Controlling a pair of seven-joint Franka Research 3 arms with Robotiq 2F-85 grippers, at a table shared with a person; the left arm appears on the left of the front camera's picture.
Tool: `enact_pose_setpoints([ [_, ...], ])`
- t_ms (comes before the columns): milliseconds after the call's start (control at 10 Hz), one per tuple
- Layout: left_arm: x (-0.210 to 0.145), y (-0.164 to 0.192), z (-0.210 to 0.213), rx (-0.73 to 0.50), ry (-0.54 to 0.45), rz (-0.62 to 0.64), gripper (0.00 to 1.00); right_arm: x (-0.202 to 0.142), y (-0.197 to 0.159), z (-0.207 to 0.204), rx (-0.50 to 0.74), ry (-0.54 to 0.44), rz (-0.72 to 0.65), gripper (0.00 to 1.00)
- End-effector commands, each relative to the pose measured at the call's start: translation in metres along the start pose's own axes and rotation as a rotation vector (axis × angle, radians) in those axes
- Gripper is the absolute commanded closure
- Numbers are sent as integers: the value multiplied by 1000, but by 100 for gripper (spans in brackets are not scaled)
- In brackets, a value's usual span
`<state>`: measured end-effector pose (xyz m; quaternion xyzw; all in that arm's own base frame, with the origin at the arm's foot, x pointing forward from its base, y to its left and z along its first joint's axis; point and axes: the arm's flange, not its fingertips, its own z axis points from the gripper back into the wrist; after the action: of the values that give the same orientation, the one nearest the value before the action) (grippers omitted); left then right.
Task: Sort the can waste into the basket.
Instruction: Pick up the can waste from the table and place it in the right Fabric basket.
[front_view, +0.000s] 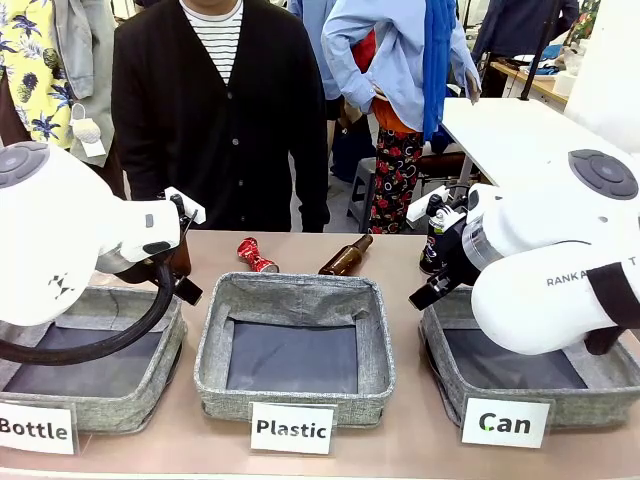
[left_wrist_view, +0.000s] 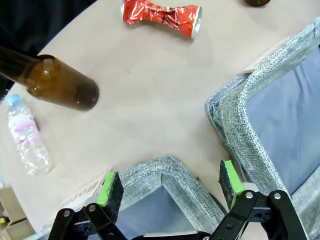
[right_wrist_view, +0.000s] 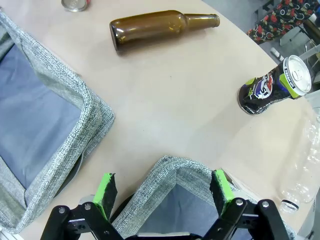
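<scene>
Signs line the near edge of the table (front_view: 410, 440), and the one reading "Can" fronts the right basket (front_view: 600, 400). Over that basket's far-left corner hangs the right gripper (right_wrist_view: 164, 190), jaws spread wide with nothing between them. Just beyond the basket the black can (right_wrist_view: 270, 87) stands on the table, right of a brown bottle (right_wrist_view: 155, 27) lying on its side. Farther left, the red can (front_view: 256, 256) (pinched at the waist) lies beyond the middle basket (front_view: 230, 395). Above the left basket's (front_view: 120, 400) far corner hangs the left gripper (left_wrist_view: 170, 182), jaws equally wide and gripping nothing.
</scene>
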<state>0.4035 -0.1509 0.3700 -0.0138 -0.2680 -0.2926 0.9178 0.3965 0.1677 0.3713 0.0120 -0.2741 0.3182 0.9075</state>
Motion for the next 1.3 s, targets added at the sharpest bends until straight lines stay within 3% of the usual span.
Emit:
enact_pose_setpoints([
  [0,0,0,0,0,0,0,0,0,0,0,0,0,-1,0],
  [100,0,0,0,0,0,0,0,0,0,0,0,0,0,0],
  [200,0,0,0,0,0,0,0,10,2,20,126,-69,21,0],
  [400,19,-7,69,-149,-12,175,0,35,2,82,212,-73,-225,0],
  [600,22,-14,125,-334,-19,256,0,31,-10,128,377,-73,-356,0],
  [800,-3,10,178,-743,-73,196,0,5,-36,161,625,-78,-409,0],
  [1000,-53,80,203,-950,-220,236,0,-43,-97,180,779,-188,-630,0],
  [1200,-98,118,195,-944,-330,435,0,-101,-141,191,804,-341,-805,0],
])
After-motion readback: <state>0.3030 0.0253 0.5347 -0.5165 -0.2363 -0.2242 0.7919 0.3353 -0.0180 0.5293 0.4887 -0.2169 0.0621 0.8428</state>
